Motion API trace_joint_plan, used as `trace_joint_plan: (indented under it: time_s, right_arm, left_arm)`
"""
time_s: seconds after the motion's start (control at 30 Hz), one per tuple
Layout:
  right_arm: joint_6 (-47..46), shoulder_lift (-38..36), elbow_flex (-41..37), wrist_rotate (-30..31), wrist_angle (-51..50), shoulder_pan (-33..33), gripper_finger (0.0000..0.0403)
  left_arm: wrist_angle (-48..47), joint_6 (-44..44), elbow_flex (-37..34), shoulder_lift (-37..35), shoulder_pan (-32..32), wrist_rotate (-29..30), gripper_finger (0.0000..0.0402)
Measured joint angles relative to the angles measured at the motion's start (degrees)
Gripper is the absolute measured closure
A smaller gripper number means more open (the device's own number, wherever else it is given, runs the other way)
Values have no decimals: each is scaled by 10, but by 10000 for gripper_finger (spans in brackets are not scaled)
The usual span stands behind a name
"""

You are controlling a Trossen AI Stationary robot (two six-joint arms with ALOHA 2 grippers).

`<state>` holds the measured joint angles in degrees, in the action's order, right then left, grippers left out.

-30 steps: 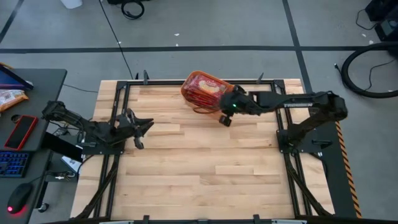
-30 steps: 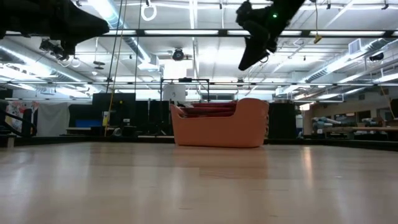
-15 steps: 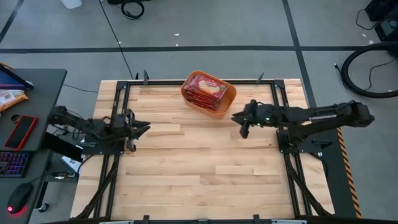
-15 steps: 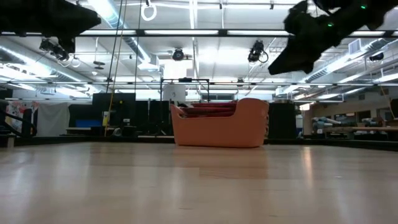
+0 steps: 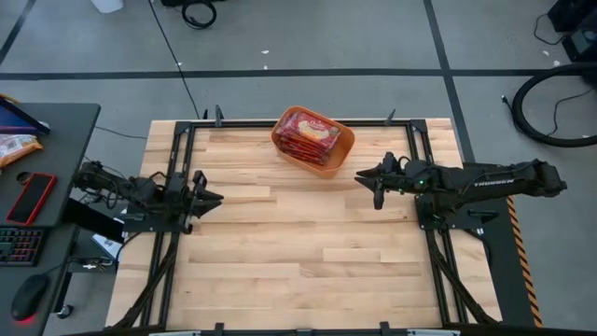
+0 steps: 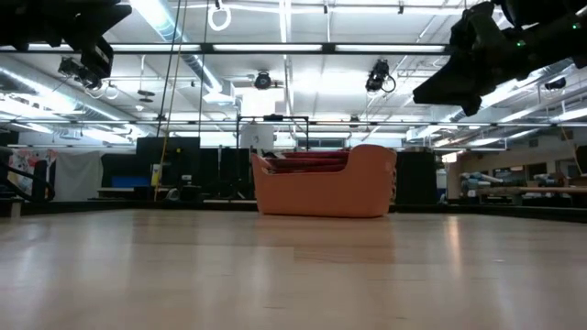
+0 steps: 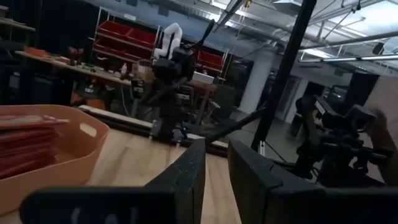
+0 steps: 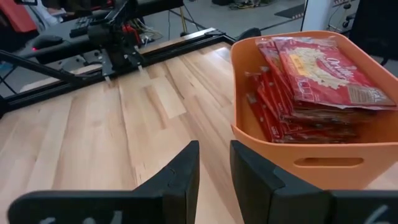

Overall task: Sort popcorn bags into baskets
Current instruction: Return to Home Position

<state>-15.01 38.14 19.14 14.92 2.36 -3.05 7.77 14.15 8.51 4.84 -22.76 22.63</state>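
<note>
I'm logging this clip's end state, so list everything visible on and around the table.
orange tub: one, bright orange, far middle of the table
popcorn bags: a stack, red, inside the tub; exact count hidden
table: one, light wood, otherwise bare
desk: one, dark, beside the table's left edge
phone: one, red, on the desk
keyboard: one, red-lit, desk's near edge
mouse: one, dark, nearest on the desk
cable loop: one, black, on the floor at far right
left gripper: dark, over the table's left edge, fingers slightly apart, empty
right gripper: dark, right of the tub, fingers slightly apart, empty
</note>
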Motion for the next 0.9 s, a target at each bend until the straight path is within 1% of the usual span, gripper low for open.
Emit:
trace_joint_plan:
  time_s: [0.33,0.47,0.57,0.7,0.77,0.83,0.9]
  right_arm:
    - [1,-11,0,0,0,0,309]
    - [1,-58,-1,0,-2,1,309]
    - [1,-97,-1,0,-1,1,309]
    - [1,-135,-1,0,4,0,309]
    - [1,-154,-1,0,4,0,309]
    - [1,-173,-1,0,4,-1,309]
    - [1,-192,-5,0,17,-1,309]
  left_arm:
    - [0,-2,0,0,0,0,328]
    - [-1,-2,0,-11,-6,0,328]
    - [-9,-2,-1,-47,-2,0,328]
    - [28,-2,-1,-44,10,5,328]
    - [31,-2,-3,-46,12,6,328]
    - [48,-3,-16,-48,12,6,328]
    - [85,-2,-36,-47,12,6,328]
